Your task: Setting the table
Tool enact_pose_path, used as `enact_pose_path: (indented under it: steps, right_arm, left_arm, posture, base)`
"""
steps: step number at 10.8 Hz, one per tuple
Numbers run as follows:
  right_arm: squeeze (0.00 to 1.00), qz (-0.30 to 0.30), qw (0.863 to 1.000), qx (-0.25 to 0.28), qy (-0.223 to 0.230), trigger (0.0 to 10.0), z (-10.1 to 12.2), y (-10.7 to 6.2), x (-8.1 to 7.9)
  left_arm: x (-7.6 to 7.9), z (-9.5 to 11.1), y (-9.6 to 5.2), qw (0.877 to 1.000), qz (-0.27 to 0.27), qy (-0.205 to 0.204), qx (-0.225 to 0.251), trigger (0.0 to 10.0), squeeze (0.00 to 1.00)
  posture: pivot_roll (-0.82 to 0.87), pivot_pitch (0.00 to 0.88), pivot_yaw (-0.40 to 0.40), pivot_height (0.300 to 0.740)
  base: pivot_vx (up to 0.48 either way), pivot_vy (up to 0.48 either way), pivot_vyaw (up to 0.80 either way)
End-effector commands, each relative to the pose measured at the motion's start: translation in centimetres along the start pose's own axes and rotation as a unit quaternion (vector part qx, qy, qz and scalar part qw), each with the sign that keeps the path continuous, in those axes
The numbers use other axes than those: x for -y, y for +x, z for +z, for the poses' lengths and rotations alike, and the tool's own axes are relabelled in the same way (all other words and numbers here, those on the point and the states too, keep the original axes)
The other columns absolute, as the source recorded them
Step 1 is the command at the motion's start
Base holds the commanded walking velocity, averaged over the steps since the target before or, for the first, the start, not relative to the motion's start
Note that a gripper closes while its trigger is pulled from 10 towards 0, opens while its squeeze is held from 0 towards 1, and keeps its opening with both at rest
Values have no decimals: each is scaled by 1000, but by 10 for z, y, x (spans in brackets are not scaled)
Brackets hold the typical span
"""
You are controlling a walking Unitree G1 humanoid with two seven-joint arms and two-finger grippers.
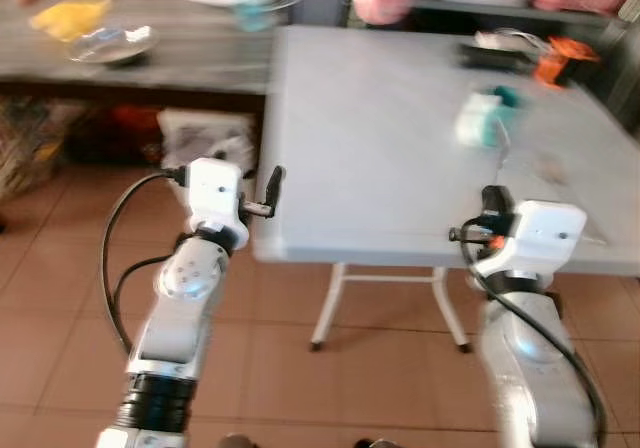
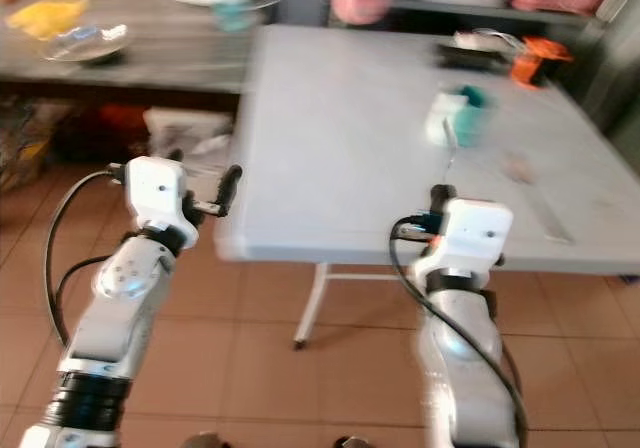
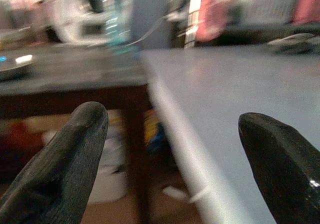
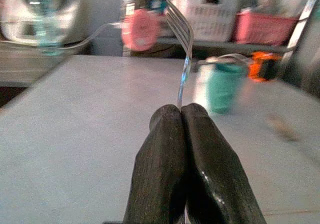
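Evidently, the fork (image 4: 184, 59) was pinched thinly by the right gripper (image 4: 181, 115), risking slippage; left gripper (image 3: 170, 134) was held wide.

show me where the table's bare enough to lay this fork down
The right gripper holds the fork. The grey table is bare across its near and left part, up to the teal cup. The far right corner is crowded by a dark tray and an orange object.

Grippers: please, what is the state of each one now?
Left gripper: open, empty, beside the grey table edge.
Right gripper: closed on a thin silver metal fork.
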State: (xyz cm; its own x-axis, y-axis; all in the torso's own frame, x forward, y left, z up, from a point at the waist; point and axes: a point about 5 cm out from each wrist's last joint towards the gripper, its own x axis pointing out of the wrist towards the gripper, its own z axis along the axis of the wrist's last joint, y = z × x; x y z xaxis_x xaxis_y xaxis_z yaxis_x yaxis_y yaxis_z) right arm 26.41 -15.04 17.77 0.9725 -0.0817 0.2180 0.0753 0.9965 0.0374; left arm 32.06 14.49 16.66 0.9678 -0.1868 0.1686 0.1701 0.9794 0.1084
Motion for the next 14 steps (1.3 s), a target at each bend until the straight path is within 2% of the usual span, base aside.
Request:
enact_pose_path:
  steps: [1,4,10,11,13,14]
  right_arm:
    - [0,-7,1000,10,-12,10000,4,1,7]
    - [0,-6,1000,11,-12,10000,4,1,7]
    - [0,-6,1000,9,-5,10000,2,-1,5]
    - [0,-7,1000,10,-7,10000,2,-1,6]
    - [0,-20,1000,12,-11,10000,2,-2,9]
    - [0,-27,999,12,-13,10000,2,-2,11]
  left_arm:
    - [4,1,2,1000,0,0,5,10000,0]
    - [5,-1,4,1000,4,1,6,10000,0]
    - [10,-2,8,1000,-10,2,10,10000,0]
    - [10,1,7,1000,-10,16,20,10000,0]
    - [14,3,8,999,-27,9,28,10000,0]
    - [17,4,8,998,-48,-9,26,10000,0]
  posture:
    - [140,120,-73,740]
    - [135,119,-69,740]
    - [130,123,-53,740]
    - [130,123,-53,740]
    - [132,124,-50,740]
    - [132,124,-50,740]
  base:
    - [0,480,0]
    - [0,480,0]
    - [0,476,519]
    - [0,0,0]
    - [0,0,0]
    - [0,0,0]
